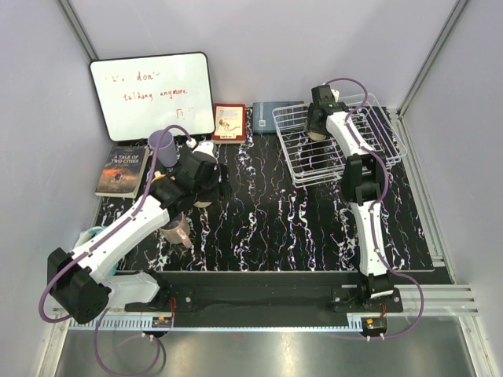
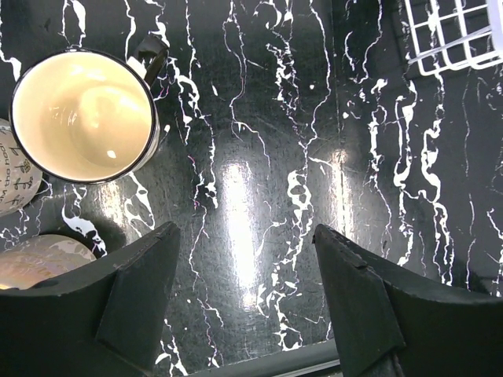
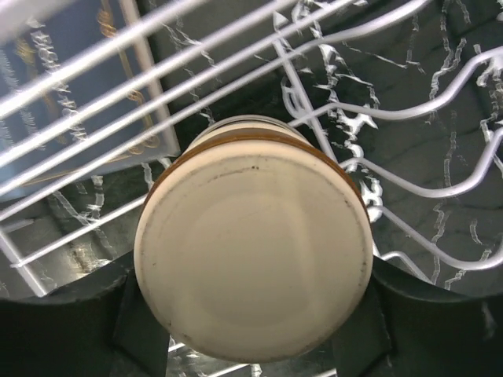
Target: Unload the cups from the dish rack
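Observation:
In the white wire dish rack (image 1: 377, 149) at the back right, an upturned cream cup (image 3: 253, 255) with a brown band shows its base in the right wrist view. My right gripper (image 3: 251, 314) is shut on it, one finger against each side. My left gripper (image 2: 244, 232) hangs open over the black marbled mat with nothing between its fingers. To its left stand a cream-lined, black-rimmed mug (image 2: 82, 116), a pale pink tumbler (image 2: 39, 259) and the edge of a patterned cup (image 2: 12, 177). A lavender cup (image 1: 163, 146) stands at the mat's back left. A rack corner (image 2: 460, 39) shows in the left wrist view.
A whiteboard (image 1: 152, 94) leans on the back wall, with a red book (image 1: 229, 122) and a blue book (image 1: 267, 118) beside it. A dark paperback (image 1: 123, 169) lies left of the mat. Rack wires (image 3: 409, 184) curve close around the held cup.

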Motion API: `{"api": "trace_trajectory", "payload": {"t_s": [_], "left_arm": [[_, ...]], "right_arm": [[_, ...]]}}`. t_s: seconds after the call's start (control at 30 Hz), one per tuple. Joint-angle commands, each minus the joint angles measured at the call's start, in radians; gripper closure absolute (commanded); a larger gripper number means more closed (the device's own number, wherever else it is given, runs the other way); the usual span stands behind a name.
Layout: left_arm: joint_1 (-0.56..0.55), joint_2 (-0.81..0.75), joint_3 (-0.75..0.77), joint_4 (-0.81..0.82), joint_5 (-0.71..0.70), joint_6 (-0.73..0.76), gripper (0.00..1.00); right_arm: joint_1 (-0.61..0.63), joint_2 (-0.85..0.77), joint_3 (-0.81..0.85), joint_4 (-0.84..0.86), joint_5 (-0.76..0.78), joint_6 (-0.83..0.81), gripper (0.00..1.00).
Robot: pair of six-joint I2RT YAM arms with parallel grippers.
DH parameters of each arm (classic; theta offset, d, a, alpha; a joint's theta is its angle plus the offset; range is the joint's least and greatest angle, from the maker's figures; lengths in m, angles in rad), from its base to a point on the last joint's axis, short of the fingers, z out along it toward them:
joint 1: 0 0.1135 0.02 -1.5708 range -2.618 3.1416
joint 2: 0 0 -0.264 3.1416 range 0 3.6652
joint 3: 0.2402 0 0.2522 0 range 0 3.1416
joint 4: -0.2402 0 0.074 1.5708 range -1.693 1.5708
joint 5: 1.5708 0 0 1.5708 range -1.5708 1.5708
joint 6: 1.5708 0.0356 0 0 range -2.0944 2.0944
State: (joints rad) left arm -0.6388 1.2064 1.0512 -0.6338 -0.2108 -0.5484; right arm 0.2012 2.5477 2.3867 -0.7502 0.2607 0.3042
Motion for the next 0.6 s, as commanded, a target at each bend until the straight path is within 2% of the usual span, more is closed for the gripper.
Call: {"api": "trace_trajectory", "payload": {"t_s": [0.0,0.03,0.07,0.3,0.43,0.57], "left_arm": [[-0.001,-0.039,-0.003,0.043,-0.007,0.019,0.27],[-0.002,-0.039,-0.006,0.043,-0.006,0.019,0.27],[-0.001,-0.038,-0.008,0.045,-0.004,0.016,0.27],[-0.001,-0.028,-0.010,0.068,0.025,-0.004,0.28],[-0.002,-0.019,-0.008,0.088,0.039,-0.018,0.28],[-0.001,-0.011,-0.011,0.123,0.053,-0.035,0.28]], "right_arm": [[-0.006,-0.026,0.029,0.017,-0.032,0.004,0.52],[-0.006,-0.033,0.026,0.017,-0.034,0.004,0.58],[-0.008,-0.041,0.016,0.017,-0.037,0.004,0.69],[0.000,-0.173,-0.061,0.020,-0.057,0.009,1.00],[0.021,-0.283,-0.145,0.029,-0.064,0.012,1.00],[0.037,-0.438,-0.317,0.083,-0.084,0.021,1.00]]}}
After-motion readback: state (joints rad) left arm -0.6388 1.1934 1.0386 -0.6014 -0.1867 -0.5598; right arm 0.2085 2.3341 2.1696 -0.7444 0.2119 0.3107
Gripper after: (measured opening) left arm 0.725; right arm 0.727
